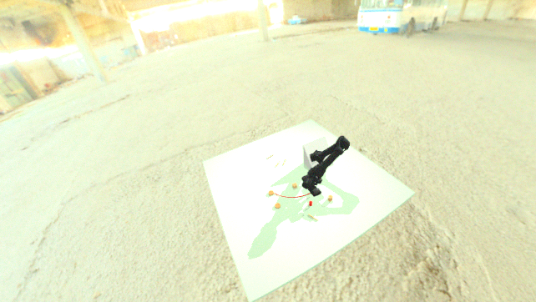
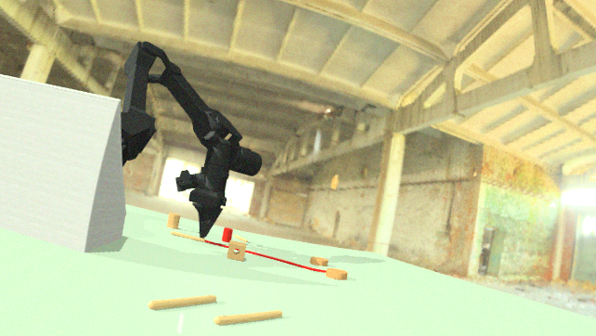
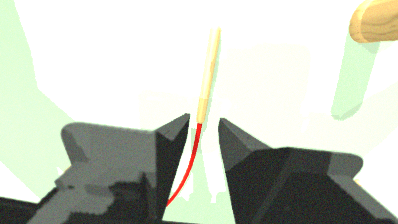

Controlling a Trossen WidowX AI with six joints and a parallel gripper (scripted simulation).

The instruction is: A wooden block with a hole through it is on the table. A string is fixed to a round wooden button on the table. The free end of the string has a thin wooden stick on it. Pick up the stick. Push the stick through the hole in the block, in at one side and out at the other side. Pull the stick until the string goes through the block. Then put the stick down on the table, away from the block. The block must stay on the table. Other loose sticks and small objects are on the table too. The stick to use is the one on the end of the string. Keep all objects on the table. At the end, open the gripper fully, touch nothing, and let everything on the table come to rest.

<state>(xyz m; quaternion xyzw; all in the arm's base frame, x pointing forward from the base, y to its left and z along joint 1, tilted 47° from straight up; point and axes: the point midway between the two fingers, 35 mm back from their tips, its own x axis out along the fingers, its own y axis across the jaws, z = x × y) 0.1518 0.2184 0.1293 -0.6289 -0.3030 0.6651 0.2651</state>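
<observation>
The string's stick (image 2: 187,237) (image 3: 210,70) lies on the table, pointing away from the gripper in the wrist view; the arm hides it in the top view. The red string (image 1: 290,197) (image 2: 288,262) (image 3: 187,172) runs from it to the round button (image 1: 270,193) (image 2: 336,274). The wooden block (image 1: 294,185) (image 2: 241,256) stands beside the string, apart from it, its hole showing in the exterior view. My gripper (image 2: 203,237) (image 3: 204,120) is low and partly open, its fingertips apart on either side of the stick's string end, with a gap at each side.
A red cylinder (image 1: 310,203) (image 2: 226,235), a wooden cylinder (image 1: 330,198) (image 2: 174,221) (image 3: 380,22) and a second button (image 1: 277,205) (image 2: 318,261) stand around. Loose sticks (image 1: 312,217) (image 2: 183,303) (image 2: 248,317) lie farther off. A large grey panel (image 2: 51,162) stands near the arm's base.
</observation>
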